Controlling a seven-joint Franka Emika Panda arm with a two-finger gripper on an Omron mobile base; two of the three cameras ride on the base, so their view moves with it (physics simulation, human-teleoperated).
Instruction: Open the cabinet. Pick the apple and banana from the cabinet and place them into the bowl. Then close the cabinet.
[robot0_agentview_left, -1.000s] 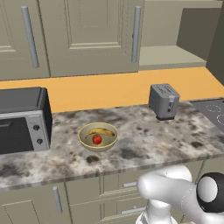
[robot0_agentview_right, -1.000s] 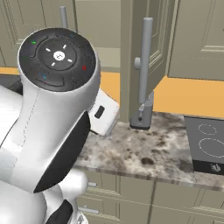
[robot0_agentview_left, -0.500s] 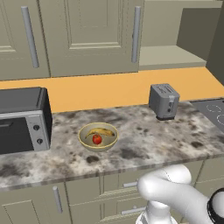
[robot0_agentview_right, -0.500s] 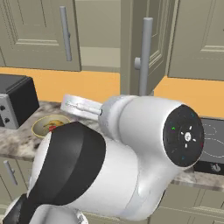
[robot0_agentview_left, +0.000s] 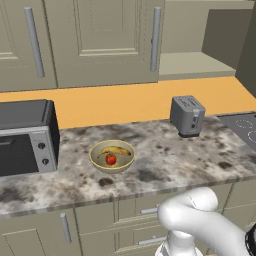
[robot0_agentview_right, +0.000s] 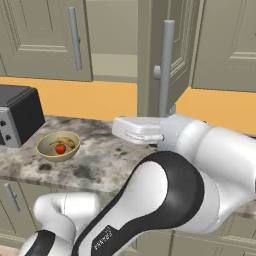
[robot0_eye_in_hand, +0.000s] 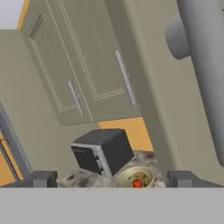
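Cabinet (robot0_agentview_right: 150, 55) right door swung out, bar handle (robot0_agentview_right: 165, 70) right beside raised wrist. Arm folded up high, end effector (robot0_eye_in_hand: 111, 178) fingers spread wide, gripping nothing. Apple (robot0_agentview_left: 111, 159) and banana (robot0_agentview_left: 114, 150) sitting in bowl (robot0_agentview_left: 125, 163) on worktop (robot0_agentview_left: 165, 160).

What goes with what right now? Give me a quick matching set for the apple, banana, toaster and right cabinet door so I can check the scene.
Things:
1. apple
2. banana
3. toaster
4. right cabinet door

States:
A. swung open
B. yellow, lying in the bowl
C. grey, standing on the counter
D. red, in the bowl beside the banana

Pairs: 1-D, 2-B, 3-C, 4-A
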